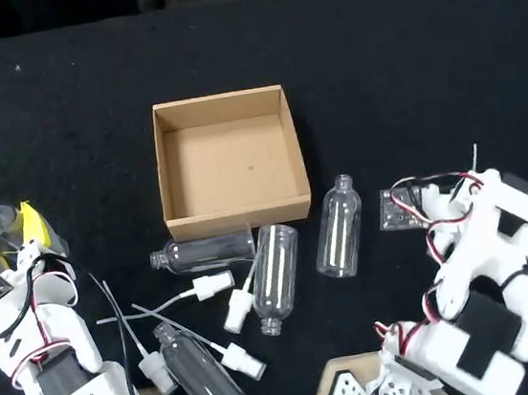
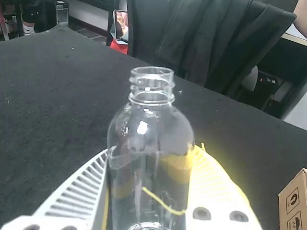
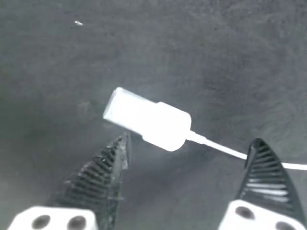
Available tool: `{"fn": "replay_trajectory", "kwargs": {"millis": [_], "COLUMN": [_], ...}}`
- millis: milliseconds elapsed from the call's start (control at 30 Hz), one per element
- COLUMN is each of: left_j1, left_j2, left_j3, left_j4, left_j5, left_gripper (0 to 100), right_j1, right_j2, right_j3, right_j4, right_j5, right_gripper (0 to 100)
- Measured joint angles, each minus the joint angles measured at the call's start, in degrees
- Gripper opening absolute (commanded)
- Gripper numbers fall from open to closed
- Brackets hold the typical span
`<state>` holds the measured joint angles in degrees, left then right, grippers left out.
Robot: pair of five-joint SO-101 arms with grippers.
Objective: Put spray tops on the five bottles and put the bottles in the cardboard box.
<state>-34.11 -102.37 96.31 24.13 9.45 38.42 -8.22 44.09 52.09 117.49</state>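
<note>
Left gripper (image 2: 153, 153): clamped on upright bottle (image 2: 151, 124), left edge of table (image 1: 371, 49);
Right gripper (image 3: 191, 142): wide open over spray top (image 3: 148, 120);
Risk: you pinch off-centre, top skids away.

The desk (image 1: 421, 63) is covered in black matt cloth with a fine, felt-like nap. The cardboard box (image 1: 238, 218) is dull brown board. The bottle (image 2: 151, 139) in the left tool (image 2: 153, 151) is clear plastic, smooth and glossy, with bright glints on its shoulder. That tool's fingers are white ribbed plastic, partly covered in what looks like yellow tape. The spray top (image 3: 148, 120) is smooth white plastic with a faint sheen. The right tool (image 3: 192, 139) has black ribbed fingers on white plastic mounts.
</note>
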Motion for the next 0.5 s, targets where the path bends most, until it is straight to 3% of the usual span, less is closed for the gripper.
{"fn": "replay_trajectory", "kwargs": {"millis": [133, 300, 500], "left_j1": [0.0, 0.0, 0.0], "left_j2": [0.0, 0.0, 0.0], "left_j3": [0.0, 0.0, 0.0], "left_j4": [0.0, 0.0, 0.0], "left_j5": [0.0, 0.0, 0.0], "left_gripper": [3, 3, 3], "right_j1": [0.2, 0.3, 0.3], "right_j2": [5.4, 6.2, 6.6], "right_j3": [0.0, -0.7, -4.2], "right_j4": [-5.0, -3.7, 2.2], "right_j5": [-3.6, -9.2, -28.5], "right_gripper": [32.8, 15.2, 5.0]}}
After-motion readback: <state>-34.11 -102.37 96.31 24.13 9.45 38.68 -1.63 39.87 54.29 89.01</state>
